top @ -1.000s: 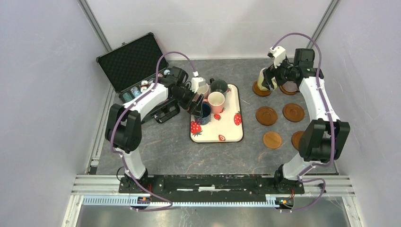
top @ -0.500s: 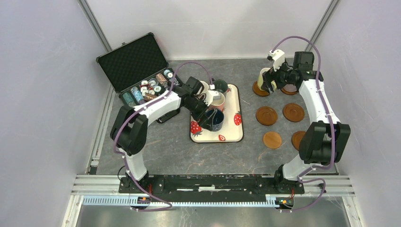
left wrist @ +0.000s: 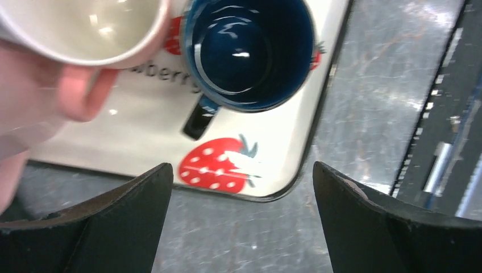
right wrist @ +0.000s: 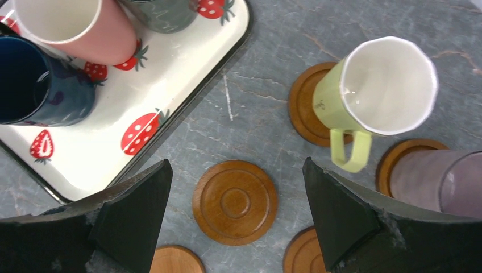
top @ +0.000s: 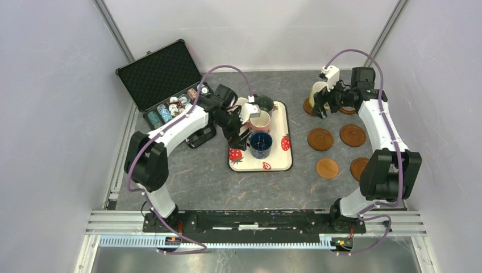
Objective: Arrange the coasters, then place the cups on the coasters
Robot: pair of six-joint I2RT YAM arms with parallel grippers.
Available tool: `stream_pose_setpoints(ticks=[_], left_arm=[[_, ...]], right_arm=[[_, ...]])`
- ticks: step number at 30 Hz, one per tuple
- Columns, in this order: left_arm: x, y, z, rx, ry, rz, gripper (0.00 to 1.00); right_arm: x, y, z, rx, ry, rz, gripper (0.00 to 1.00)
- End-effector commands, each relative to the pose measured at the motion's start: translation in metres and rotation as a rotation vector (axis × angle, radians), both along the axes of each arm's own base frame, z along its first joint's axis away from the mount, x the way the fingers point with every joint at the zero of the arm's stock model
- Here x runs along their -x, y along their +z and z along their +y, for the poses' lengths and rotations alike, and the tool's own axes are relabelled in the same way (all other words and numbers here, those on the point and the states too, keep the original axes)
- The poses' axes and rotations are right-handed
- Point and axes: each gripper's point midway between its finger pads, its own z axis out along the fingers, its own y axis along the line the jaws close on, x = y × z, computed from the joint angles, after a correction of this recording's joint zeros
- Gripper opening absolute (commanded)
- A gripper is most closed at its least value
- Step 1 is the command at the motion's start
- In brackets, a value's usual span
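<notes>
Grey marbled table, white walls. Cream strawberry-print tray mid-table holds navy blue ceramic mug and pink ceramic mug. Left gripper jaws apart, empty, over tray corner. Navy mug just ahead, handle toward claw, left arm nearer. Right gripper jaws apart, empty, above bare round brown wooden coaster. Yellow-green mug and lilac mug sit on coasters. Likely next: grab navy.

White arms, black joints — purple cables.

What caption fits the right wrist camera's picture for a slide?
Open right gripper over bare coasters; yellow-green mug and lilac mug each on a coaster, strawberry tray at left.
</notes>
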Motion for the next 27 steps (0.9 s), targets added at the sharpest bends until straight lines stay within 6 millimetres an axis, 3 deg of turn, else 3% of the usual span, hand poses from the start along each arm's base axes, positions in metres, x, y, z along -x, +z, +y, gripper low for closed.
stream_pose_setpoints(ticks=[1,5,11,22,27], left_arm=[[-0.031,0.003,0.005,-0.035,-0.057,-0.138,0.99],[-0.043,-0.008,-0.001,-0.042,-0.068,-0.143,0.98],[-0.041,-0.025,-0.007,-0.036,-0.116,-0.149,0.98],[0.019,-0.04,-0.012,-0.023,-0.177,-0.082,0.91],[0.054,-0.043,-0.025,0.01,-0.167,-0.06,0.88]], right_arm=[[0.018,0.005,0.021,-0.041,0.081,-0.008,0.92],[0.029,-0.002,0.027,-0.048,0.108,0.012,0.9],[0.044,-0.018,0.028,-0.044,0.126,0.059,0.88],[0.058,-0.038,0.025,-0.008,0.142,0.103,0.85],[0.066,-0.048,0.024,-0.001,0.147,0.12,0.85]])
